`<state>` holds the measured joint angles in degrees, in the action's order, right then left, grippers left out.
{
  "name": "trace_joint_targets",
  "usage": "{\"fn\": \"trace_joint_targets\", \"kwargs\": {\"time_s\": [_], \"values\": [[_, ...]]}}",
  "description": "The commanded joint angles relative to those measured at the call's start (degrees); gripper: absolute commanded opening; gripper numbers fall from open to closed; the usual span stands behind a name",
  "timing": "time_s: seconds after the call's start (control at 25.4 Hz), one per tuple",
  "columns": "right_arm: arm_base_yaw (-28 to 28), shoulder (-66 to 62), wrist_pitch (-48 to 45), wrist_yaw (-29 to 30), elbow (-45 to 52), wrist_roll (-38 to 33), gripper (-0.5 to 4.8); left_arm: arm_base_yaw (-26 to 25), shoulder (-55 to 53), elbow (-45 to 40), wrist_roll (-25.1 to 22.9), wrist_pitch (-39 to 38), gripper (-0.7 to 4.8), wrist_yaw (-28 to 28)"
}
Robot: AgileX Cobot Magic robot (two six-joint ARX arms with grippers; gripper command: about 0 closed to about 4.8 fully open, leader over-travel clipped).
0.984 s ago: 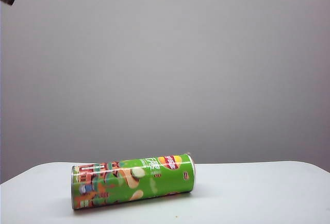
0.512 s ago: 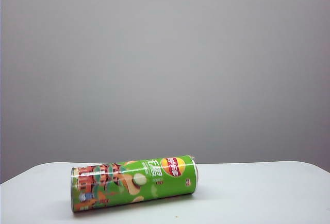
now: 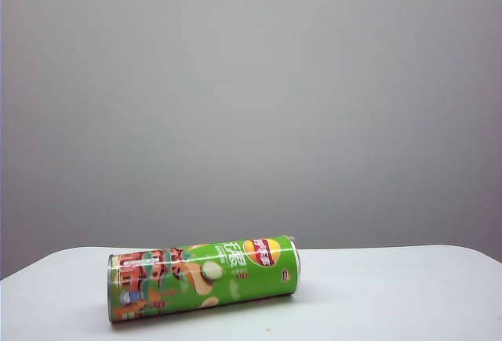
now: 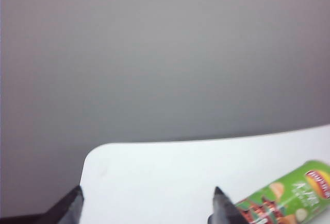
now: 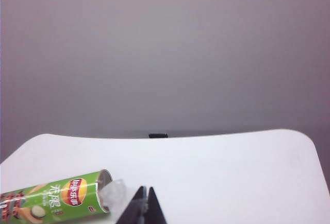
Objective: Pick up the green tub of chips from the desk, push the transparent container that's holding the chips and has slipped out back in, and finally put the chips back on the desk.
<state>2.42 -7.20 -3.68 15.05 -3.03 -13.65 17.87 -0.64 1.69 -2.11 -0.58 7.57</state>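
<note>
Plain grey wall (image 3: 251,98) behind

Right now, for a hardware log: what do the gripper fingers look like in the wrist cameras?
Only fingertips show. The left gripper has two black, pointed, wedge-shaped tips. The right gripper shows black, tapered fingers. No cables, markings or arm links are visible in any view.

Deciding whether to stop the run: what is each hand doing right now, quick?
Left hand: open, holding nothing, above the desk beside the green tub of chips.
Right hand: shut, empty, near the tub's open end.
</note>
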Motion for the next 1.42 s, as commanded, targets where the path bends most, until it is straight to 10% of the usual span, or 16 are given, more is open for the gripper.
{"fn": "trace_joint_targets", "kwargs": {"time_s": [0.04, 0.63, 1.42], "values": [[0.0, 0.1, -0.9, -0.1, 1.1, 0.0, -0.07, 0.0, 0.0, -0.2, -1.3, -3.5, 3.17, 1.9], [0.0, 0.0, 6.7, -0.3, 3.0, 2.5, 0.02, 0.0, 0.0, -1.3, -3.6, -10.1, -0.02, -4.1], [0.0, 0.0, 11.7, -9.4, 3.0, 2.7, 0.02, 0.0, 0.0, -1.3, -1.6, -10.0, 0.27, -5.6]]}}
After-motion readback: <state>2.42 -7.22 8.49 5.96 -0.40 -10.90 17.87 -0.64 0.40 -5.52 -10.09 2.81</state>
